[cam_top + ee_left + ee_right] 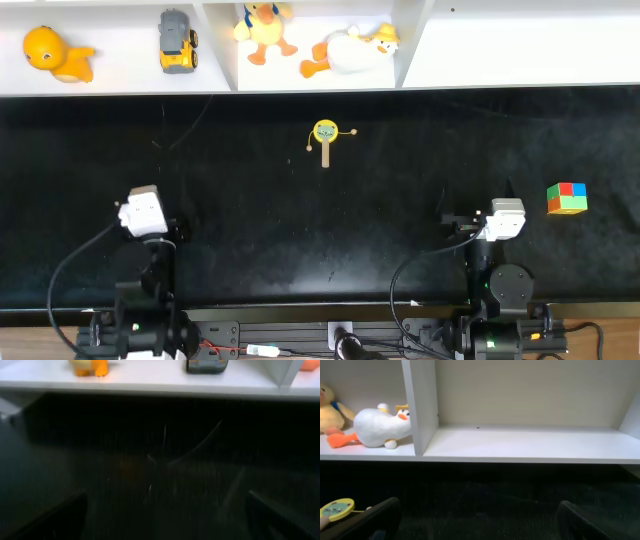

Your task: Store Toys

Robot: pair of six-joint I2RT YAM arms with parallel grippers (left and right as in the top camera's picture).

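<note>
While left gripper moves, right one still: left gripper (161, 519) and right gripper (476, 521) both spread apart, empty | colourful plastic cube (566, 198) near right gripper, outer side, on black table (250, 230) | round yellow wooden-handled rattle (326, 136) mid-table, farther | white shelf (500, 60) behind | risk: losing thin flat handle from shallow pinch

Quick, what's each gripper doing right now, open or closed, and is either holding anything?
Left gripper: open, holding nothing.
Right gripper: open, holding nothing.
</note>
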